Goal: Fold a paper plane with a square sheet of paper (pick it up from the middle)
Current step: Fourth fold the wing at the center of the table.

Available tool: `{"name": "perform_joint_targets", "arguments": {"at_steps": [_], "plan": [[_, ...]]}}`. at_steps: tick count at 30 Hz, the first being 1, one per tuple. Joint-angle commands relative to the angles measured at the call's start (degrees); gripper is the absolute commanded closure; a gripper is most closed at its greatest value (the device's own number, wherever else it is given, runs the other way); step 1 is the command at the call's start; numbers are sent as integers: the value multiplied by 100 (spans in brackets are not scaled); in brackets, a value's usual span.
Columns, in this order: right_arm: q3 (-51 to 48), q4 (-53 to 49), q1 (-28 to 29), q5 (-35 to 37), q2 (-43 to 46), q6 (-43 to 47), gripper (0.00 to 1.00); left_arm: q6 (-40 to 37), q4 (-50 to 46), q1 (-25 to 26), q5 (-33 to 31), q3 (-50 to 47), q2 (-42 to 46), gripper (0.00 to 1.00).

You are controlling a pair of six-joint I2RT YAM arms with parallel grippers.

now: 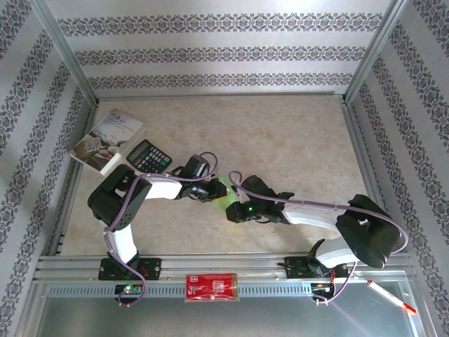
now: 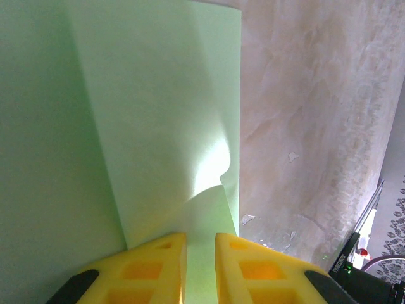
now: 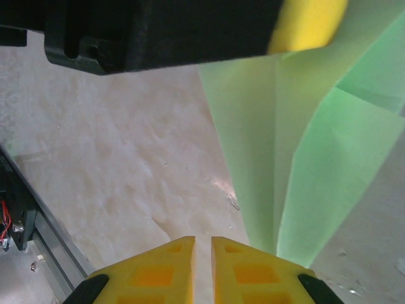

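While left end effector (image 2: 201, 239) is part open over thin light-green square sheet of paper (image 2: 158, 126), right end effector (image 3: 202, 240) near-closed, grip unclear; uneven tug may tear crease.

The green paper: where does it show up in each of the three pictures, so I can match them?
Top external: the green paper is a small patch near the picture's centre.
Left wrist: it covers left and centre, under the left end effector's parted fingers.
Right wrist: folded, on the right side.
Shared landmark: the beige marbled tabletop.
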State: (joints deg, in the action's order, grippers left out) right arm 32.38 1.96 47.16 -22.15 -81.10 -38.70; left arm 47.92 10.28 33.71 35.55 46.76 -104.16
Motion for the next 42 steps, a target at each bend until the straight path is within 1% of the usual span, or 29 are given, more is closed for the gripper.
{"name": "perform_joint_targets", "arguments": {"at_steps": [1,11,24,29,31,35,42], "plan": [[187,-77,40,-4,-203,132,86,-216,-746,54,-443,-128,-254,80],[96,-189,-170,27,-273,183,88,-239,-766,48,-434,-91,-254,80],[-29,-206,-263,123,-363,173,89,-226,-763,48,-422,-92,-271,80],[-85,-230,-301,167,-332,148,89,-201,-730,48,-400,-88,-268,79],[-102,-247,-312,179,-316,152,89,-189,-729,48,-389,-79,-256,77],[-151,-233,-312,185,-297,143,90,-194,-738,48,-375,-53,-219,76],[-180,-217,-309,163,-281,117,89,-194,-740,52,-362,4,-236,75]]}}
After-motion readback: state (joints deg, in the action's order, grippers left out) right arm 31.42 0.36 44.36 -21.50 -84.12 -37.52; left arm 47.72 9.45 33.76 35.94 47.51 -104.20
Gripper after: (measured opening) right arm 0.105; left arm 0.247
